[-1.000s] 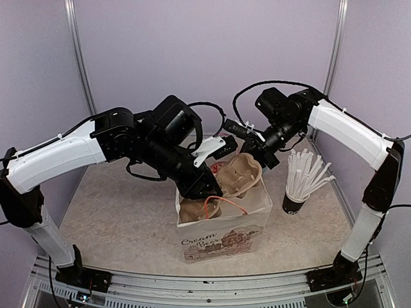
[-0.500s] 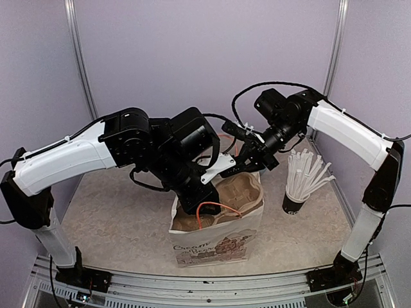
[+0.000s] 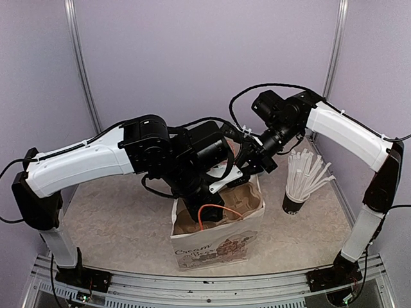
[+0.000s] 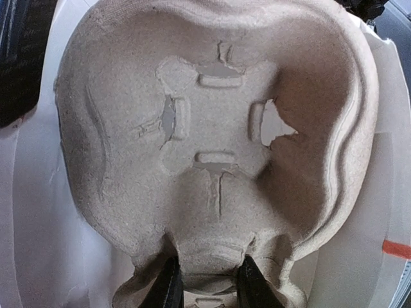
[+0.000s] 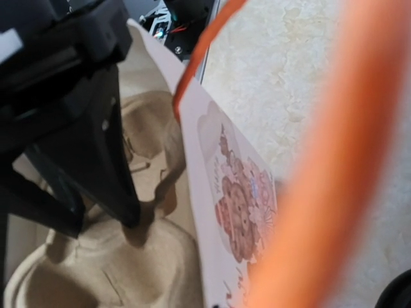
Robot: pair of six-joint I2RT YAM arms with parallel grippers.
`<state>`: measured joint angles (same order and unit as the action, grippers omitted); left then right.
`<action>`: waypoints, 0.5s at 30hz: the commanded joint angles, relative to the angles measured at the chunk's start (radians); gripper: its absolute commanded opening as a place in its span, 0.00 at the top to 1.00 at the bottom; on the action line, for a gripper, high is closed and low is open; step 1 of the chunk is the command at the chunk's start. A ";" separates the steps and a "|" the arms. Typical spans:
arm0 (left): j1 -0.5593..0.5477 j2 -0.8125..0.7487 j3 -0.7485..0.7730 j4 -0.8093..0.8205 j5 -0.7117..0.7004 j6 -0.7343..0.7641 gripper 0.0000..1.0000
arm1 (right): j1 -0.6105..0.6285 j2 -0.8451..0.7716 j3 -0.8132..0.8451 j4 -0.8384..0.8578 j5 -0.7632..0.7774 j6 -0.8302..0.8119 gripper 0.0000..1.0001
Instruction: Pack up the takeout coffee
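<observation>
The takeout coffee is out of view in every frame. My left gripper (image 4: 207,285) is shut on the middle bridge between the wells of a brown pulp cup carrier (image 4: 212,128), which it holds inside a white paper bag (image 3: 218,240). The carrier's cup wells are empty. In the top view the carrier (image 3: 243,196) lies tilted in the bag's mouth and my left gripper's fingers are hidden down in the bag. My right gripper (image 3: 255,157) is above the bag's far rim, shut on the bag's orange handle (image 5: 308,192). The other orange handle (image 3: 215,212) loops loose over the front.
A dark cup of white straws (image 3: 298,186) stands to the right of the bag, close to my right arm. Purple walls close in the table on three sides. The bag's printed side (image 5: 241,205) faces the right wrist camera.
My left arm has swung right and down, pushing the carrier deeper into the bag. The bag has shifted a little. My right gripper has stayed at the far rim.
</observation>
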<state>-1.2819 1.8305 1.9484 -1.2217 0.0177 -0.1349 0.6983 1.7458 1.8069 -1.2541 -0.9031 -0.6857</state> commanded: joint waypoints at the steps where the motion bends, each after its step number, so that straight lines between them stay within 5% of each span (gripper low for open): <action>1: -0.009 0.016 -0.025 -0.051 -0.015 -0.034 0.84 | 0.016 -0.019 0.009 -0.006 0.007 0.014 1.00; 14: -0.046 -0.027 0.078 -0.069 -0.092 -0.091 0.84 | 0.020 -0.020 0.012 -0.034 0.010 -0.011 1.00; 15: -0.046 -0.035 0.069 -0.073 -0.087 -0.096 0.84 | 0.020 -0.023 0.012 -0.042 0.009 -0.022 0.94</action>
<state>-1.3235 1.8355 2.0022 -1.2644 -0.0517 -0.1955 0.7067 1.7458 1.8072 -1.2552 -0.8993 -0.6842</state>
